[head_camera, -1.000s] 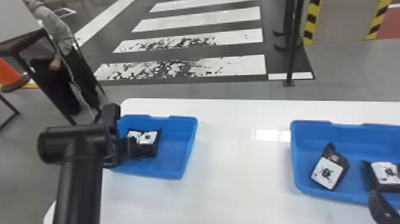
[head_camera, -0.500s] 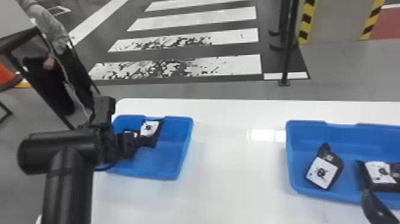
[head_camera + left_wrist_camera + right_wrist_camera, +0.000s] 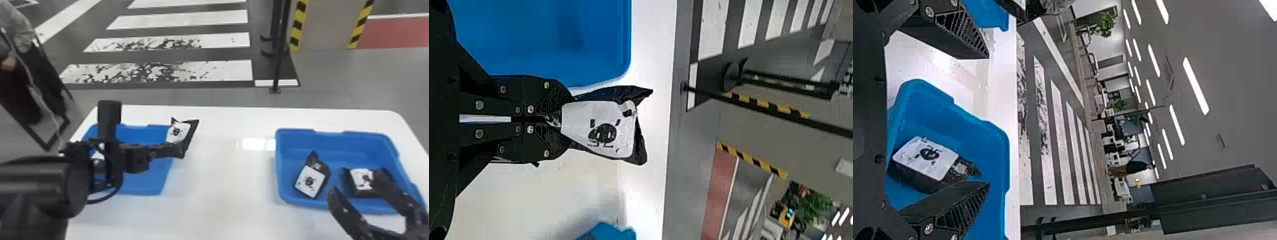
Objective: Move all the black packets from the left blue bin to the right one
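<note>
My left gripper (image 3: 180, 150) is at the right edge of the left blue bin (image 3: 143, 185), shut on a black packet (image 3: 177, 132) with a white label. In the left wrist view the packet (image 3: 604, 130) juts out from the closed left gripper (image 3: 554, 120), beside the bin's rim. Another packet's white label (image 3: 98, 155) shows partly behind the left arm. Two packets (image 3: 310, 181) (image 3: 360, 180) lie in the right blue bin (image 3: 282, 191). My right gripper (image 3: 352, 188) stands open over that bin's near side; in the right wrist view the right gripper (image 3: 988, 120) has its fingers wide apart.
Both bins stand on a white table (image 3: 220, 198), with a stretch of tabletop between them. Past its far edge are a black post (image 3: 281, 48) and a striped floor. A person stands beyond the table's left side.
The left gripper has risen from the left bin and moved right with the packet, which lay inside the bin before. The right gripper shows more fully at the right bin.
</note>
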Action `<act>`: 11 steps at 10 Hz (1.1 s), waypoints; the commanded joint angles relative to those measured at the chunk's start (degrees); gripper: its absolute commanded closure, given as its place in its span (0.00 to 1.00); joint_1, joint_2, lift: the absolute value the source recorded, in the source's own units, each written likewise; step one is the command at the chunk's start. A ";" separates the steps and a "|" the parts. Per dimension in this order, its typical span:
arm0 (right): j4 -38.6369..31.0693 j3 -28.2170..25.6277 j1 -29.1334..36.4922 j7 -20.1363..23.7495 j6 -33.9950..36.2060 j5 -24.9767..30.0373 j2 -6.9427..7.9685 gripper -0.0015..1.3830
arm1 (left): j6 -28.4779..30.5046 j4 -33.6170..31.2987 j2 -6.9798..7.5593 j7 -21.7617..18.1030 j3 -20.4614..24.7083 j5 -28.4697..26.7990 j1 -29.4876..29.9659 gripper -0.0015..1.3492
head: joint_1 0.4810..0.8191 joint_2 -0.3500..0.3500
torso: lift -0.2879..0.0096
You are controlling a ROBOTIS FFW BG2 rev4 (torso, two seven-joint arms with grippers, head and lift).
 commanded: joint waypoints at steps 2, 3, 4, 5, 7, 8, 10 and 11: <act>-0.67 1.08 -2.87 1.94 4.06 -0.61 -0.35 0.09 | -2.79 -2.29 -0.19 -0.75 -8.47 7.60 1.63 0.89 | 0.63 0.54 | 0.49; 0.32 2.22 -4.56 2.29 4.34 -1.41 -0.79 0.09 | -2.94 -2.57 -0.28 -0.93 -10.99 8.97 1.34 0.89 | 0.63 0.46 | 0.49; 1.16 2.90 -5.97 2.29 4.34 -1.98 -0.96 0.09 | -3.08 -2.57 -0.28 -0.84 -13.16 10.57 0.92 0.89 | 0.63 0.40 | 0.49; 2.01 3.59 -7.23 2.29 4.63 -2.89 -1.23 0.09 | -3.36 -2.57 -0.19 -0.93 -15.33 11.82 0.08 0.89 | 0.63 0.38 | 0.49; 4.26 5.87 -10.33 2.29 4.63 -4.04 -1.84 0.09 | -4.06 -2.29 -0.28 -0.84 -19.67 14.57 -0.91 0.89 | 0.63 0.31 | 0.49; 4.68 6.10 -11.31 2.29 4.34 -4.49 -1.84 0.09 | -4.06 -1.45 -0.28 -0.84 -21.96 16.05 -1.61 0.89 | 0.63 0.28 | 0.49; 6.65 6.67 -13.42 2.20 3.50 -5.41 -1.84 0.09 | -4.76 0.80 -0.02 -0.84 -26.41 18.79 -3.16 0.89 | 0.63 0.22 | 0.49; 7.35 6.79 -13.70 2.12 2.80 -5.75 -1.67 0.09 | -5.04 1.09 -0.02 -0.84 -27.33 18.91 -3.44 0.89 | 0.63 0.18 | 0.49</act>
